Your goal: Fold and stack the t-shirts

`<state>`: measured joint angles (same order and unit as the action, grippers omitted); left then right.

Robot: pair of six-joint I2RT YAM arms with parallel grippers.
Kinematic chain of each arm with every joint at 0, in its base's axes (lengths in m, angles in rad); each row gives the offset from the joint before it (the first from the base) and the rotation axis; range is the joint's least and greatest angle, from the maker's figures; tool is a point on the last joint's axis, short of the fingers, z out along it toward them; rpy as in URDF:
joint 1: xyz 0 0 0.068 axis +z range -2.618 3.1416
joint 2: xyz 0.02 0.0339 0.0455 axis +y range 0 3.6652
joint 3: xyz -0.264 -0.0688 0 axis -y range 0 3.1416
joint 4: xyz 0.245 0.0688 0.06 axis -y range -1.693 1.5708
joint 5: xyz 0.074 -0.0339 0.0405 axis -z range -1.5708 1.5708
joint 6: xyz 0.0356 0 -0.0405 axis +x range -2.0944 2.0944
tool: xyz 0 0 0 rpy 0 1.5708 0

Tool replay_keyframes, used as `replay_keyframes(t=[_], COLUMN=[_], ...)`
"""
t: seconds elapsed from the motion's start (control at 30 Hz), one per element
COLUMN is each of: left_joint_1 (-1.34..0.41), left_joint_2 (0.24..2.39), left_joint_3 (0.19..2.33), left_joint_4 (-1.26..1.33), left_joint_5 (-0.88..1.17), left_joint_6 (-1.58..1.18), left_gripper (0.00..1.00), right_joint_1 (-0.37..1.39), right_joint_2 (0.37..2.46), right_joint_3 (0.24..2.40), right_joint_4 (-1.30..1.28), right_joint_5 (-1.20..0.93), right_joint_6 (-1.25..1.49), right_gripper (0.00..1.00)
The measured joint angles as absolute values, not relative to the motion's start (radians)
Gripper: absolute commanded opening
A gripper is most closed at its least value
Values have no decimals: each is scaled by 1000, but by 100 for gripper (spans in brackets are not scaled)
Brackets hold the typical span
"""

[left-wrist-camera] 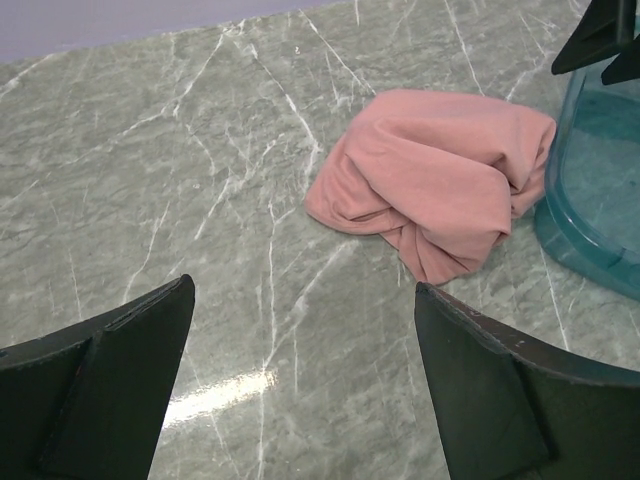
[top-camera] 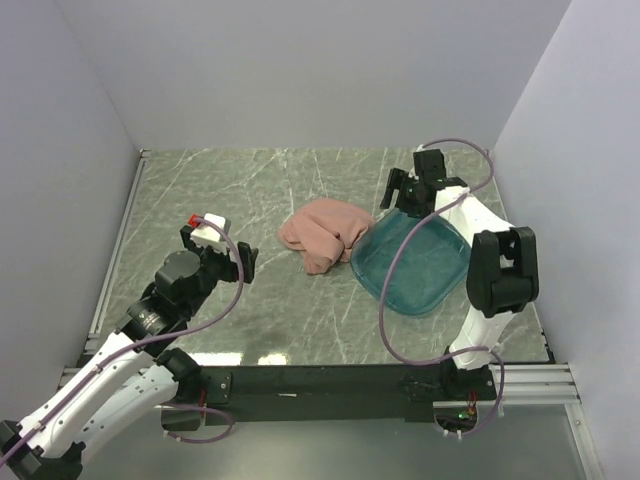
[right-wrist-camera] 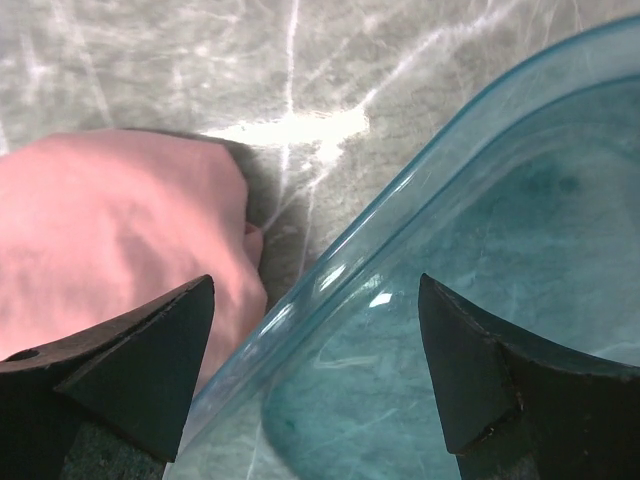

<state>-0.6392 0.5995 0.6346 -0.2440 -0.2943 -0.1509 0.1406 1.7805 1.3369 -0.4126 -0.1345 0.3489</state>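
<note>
- The crumpled dusty-pink cotton t-shirt (top-camera: 325, 232) lies near the centre of the marbled grey-green table (top-camera: 250, 200), just beside the translucent teal plastic tub (top-camera: 440, 270) at its 4 o'clock.
- The left gripper (left-wrist-camera: 302, 287) hovers released and empty at the t-shirt's 8 o'clock.
- The right gripper (right-wrist-camera: 315, 282) hangs released over the tub's 11 o'clock rim.

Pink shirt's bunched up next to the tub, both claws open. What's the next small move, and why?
Probably lower the right claw onto the translucent teal plastic tub's rim and close on it, to move the tub away from the crumpled dusty-pink cotton t-shirt. It hangs open straddling that rim, with the shirt only beside one finger; the left claw is open too, farther from the shirt.
</note>
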Motion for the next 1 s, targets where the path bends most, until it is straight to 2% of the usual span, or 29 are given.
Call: replay_keyframes(t=[0.33,0.67,1.0], left_joint_1=[-638,-638,-638], left_joint_2=[626,626,625], left_joint_3=[635,635,635], left_joint_4=[-244,-243,-244], left_joint_5=[-294,-294,-294], left_joint_6=[-150,-147,-146], left_gripper=[96,96,96], right_joint_1=[197,199,199], right_joint_2=[1863,1894,1841], right_joint_3=[1337,1335,1305], right_joint_4=[-413,-412,-413], right_joint_5=[-9,63,133], right_joint_6=[378,335,144], right_gripper=[85,61,38])
